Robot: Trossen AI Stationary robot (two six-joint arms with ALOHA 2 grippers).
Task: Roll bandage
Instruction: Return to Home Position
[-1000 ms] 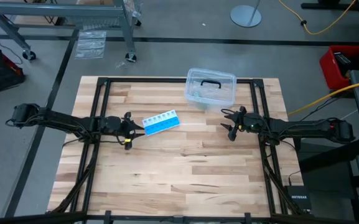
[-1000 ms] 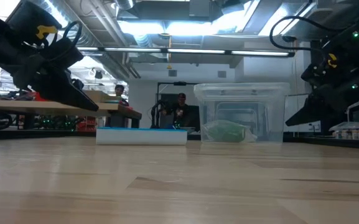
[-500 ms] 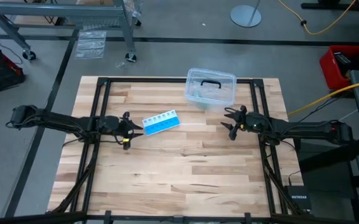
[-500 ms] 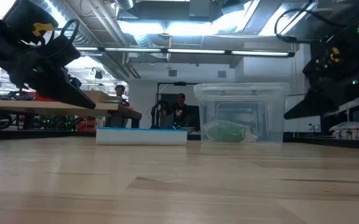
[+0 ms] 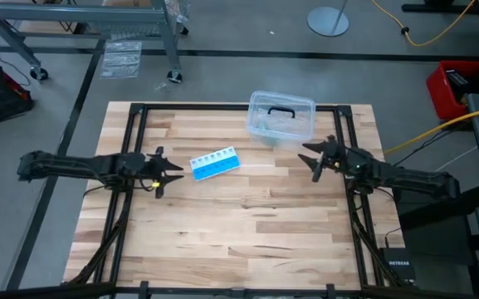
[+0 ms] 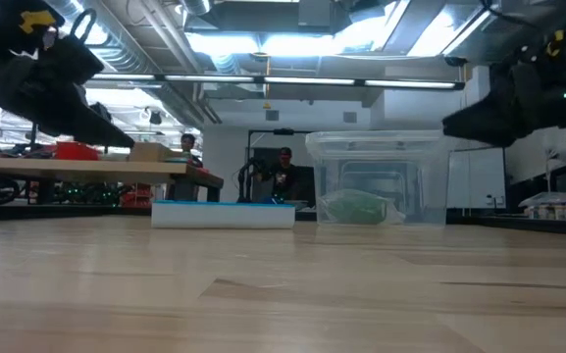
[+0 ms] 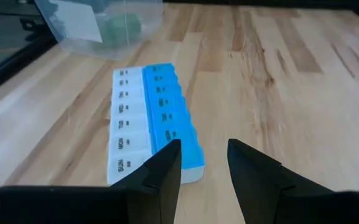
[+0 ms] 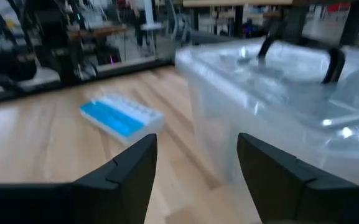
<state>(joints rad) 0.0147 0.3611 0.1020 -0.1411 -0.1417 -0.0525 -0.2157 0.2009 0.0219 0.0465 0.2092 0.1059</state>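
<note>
A grey floor (image 5: 222,75) is seen around the table (image 5: 247,216) — a metal-legged frame (image 5: 171,41) at eleven o'clock, a round white base (image 5: 328,20) at one, a red crate (image 5: 459,91) at two. Ceiling light strips (image 6: 292,44) are lit overhead.

i only get the bandage (image 6: 361,208) as a green smudge behind the wall of the clear box (image 6: 430,176); i can't tell whether it's rolled or bagged. from above it's too small to find, and my left wrist camera crops the box.

day abbreviations such as "mon" and "sun" on the pill organizer (image 7: 148,124) lids
</note>
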